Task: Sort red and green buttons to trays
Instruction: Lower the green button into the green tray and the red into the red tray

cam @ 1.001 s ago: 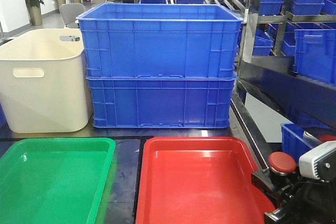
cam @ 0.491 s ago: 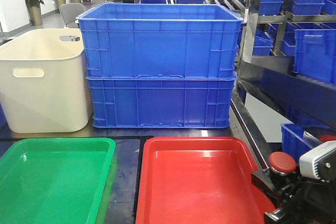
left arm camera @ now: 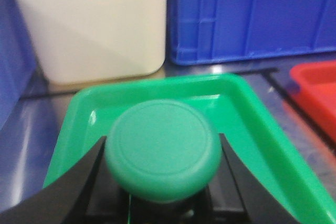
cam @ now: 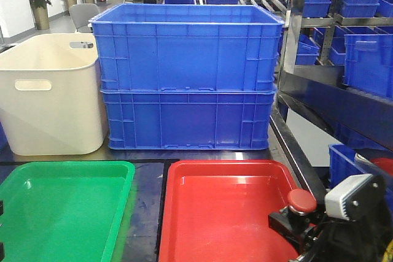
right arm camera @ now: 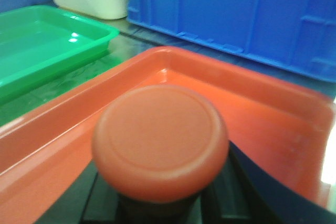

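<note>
The green button [left arm camera: 163, 150] sits between the black fingers [left arm camera: 79, 192] of my left gripper [left arm camera: 163, 195], which is shut on its dark body. It hangs at the near edge of the green tray [left arm camera: 252, 124], which lies at the lower left [cam: 61, 207] in the front view. My right gripper [cam: 295, 216] is shut on the red button [cam: 302, 200], its cap facing up [right arm camera: 160, 142]. It is held at the near right corner of the red tray [cam: 227, 213], whose rim [right arm camera: 173, 59] lies just ahead. The left gripper is almost entirely out of the front view.
Two stacked blue crates [cam: 187, 78] stand behind the trays, with a cream tub [cam: 52, 96] to their left. Metal shelving with more blue crates [cam: 362, 41] rises on the right. A narrow dark strip of table [cam: 146, 207] separates the trays.
My right gripper has carried the red button left and downward, from beside the red tray to its near right corner. The trays and crates have not moved.
</note>
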{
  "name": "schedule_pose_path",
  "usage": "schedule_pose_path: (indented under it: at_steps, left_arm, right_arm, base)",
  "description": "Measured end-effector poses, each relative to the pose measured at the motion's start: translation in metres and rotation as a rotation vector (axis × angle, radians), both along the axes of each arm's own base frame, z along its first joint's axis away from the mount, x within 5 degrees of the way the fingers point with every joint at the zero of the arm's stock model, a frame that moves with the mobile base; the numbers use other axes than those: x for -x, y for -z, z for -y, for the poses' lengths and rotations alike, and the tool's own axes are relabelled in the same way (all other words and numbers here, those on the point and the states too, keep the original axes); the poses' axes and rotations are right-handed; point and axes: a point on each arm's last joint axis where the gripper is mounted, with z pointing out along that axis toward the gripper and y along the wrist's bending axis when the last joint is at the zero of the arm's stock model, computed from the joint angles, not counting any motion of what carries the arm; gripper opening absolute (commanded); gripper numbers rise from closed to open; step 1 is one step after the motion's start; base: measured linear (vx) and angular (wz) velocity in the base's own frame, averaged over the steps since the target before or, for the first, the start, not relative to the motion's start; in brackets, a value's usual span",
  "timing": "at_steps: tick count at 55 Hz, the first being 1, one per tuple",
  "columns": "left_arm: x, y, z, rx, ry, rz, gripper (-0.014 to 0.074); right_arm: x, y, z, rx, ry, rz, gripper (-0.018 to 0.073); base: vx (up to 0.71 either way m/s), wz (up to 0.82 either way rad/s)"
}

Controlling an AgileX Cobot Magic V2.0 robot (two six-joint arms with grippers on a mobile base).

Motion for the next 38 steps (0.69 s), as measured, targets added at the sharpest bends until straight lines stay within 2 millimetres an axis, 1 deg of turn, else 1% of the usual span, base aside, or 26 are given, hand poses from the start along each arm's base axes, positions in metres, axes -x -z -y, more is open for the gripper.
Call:
schedule_pose_path:
  at_steps: [3, 8, 16, 21, 24, 31, 32, 35, 38]
  left_arm:
    - [-0.009, 0.005, 0.002, -0.013, 0.024, 0.011, -0.0003]
    - [-0.025, 0.019, 0.006, -0.031, 0.059, -0.004, -0.0003]
    - [-0.051, 0.050, 0.012, -0.053, 0.112, -0.043, 0.0002]
    - [-0.064, 0.069, 0.016, -0.041, 0.140, -0.060, 0.0008]
    - [-0.068, 0.077, 0.017, -0.032, 0.151, -0.061, 0.0018]
    - [-0.075, 0.087, 0.020, -0.012, 0.172, -0.041, 0.0079]
    - [-0.075, 0.088, 0.020, -0.011, 0.173, -0.041, 0.0090]
    - [-0.077, 0.091, 0.021, -0.010, 0.176, -0.046, 0.0141]
    - [-0.078, 0.095, 0.021, -0.010, 0.176, -0.060, 0.0205]
  right_arm:
    - [-0.007, 0.005, -0.002, -0.004, -0.016, 0.000, -0.0008]
    - [-0.020, 0.011, -0.005, -0.008, -0.042, 0.006, -0.0008]
    - [-0.041, 0.017, -0.007, -0.018, -0.056, 0.003, -0.0006]
    - [-0.054, 0.027, -0.008, -0.009, -0.060, -0.015, 0.0002]
    - [-0.059, 0.032, -0.009, 0.006, -0.065, -0.019, 0.0015]
    - [-0.063, 0.042, -0.009, 0.052, -0.084, -0.009, 0.0079]
    - [-0.064, 0.043, -0.009, 0.058, -0.086, -0.008, 0.0102]
    - [-0.064, 0.045, -0.009, 0.066, -0.091, -0.006, 0.0149]
    - [-0.063, 0.045, -0.010, 0.071, -0.097, -0.002, 0.0214]
  base:
    - [0.00, 0.00]
    - [0.00, 0.00]
    - [0.00, 0.00]
    - [0.00, 0.00]
    - [0.00, 0.00]
    - [0.00, 0.00]
    - [0.00, 0.00]
    - [0.00, 0.00]
    - [0.00, 0.00]
